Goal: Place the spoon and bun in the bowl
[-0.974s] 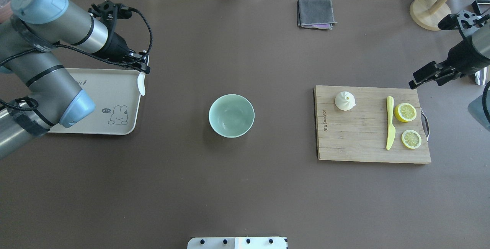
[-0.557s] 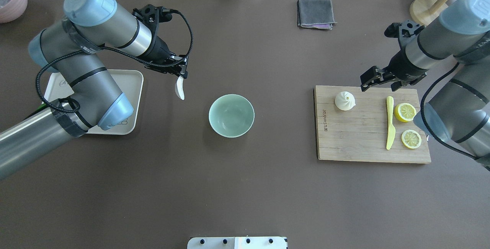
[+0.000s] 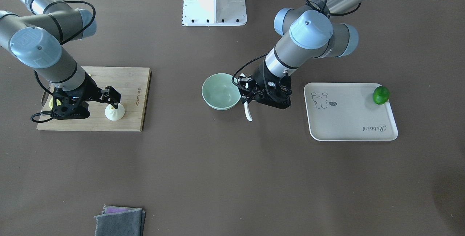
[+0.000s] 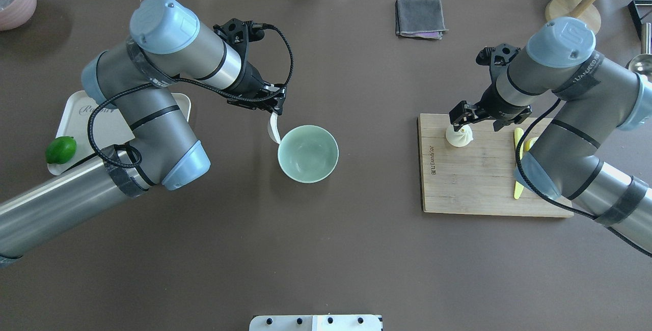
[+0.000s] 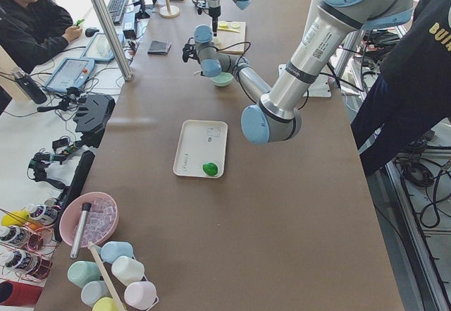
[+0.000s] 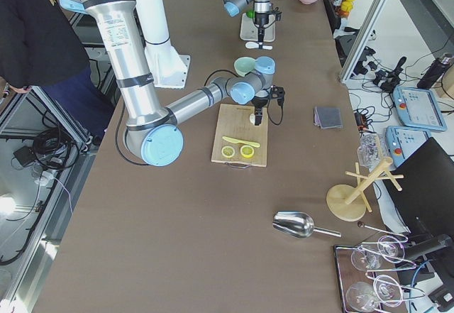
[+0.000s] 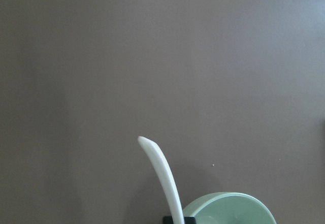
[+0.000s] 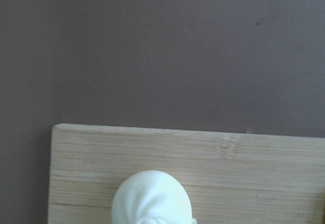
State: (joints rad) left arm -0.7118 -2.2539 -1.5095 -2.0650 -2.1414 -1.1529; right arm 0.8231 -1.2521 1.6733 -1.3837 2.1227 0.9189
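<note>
Because the left jaws, clenched on the spoon, hold it just outside the rim of the bowl, on the bowl's far side toward the robot's left, with its long axis sloping down toward that rim, a short shift rightward looks needed before release; the right jaws, spread apart, hover over the bun on the cutting board

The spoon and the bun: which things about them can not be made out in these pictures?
- The spoon, its gripped end: overhead, the left gripper covers it; the left wrist view's bottom edge cuts it off.
- Whether the right gripper touches the bun: overhead, the gripper covers the bun's top; the right wrist view shows no fingers.
- Both: too small in the side views.
</note>
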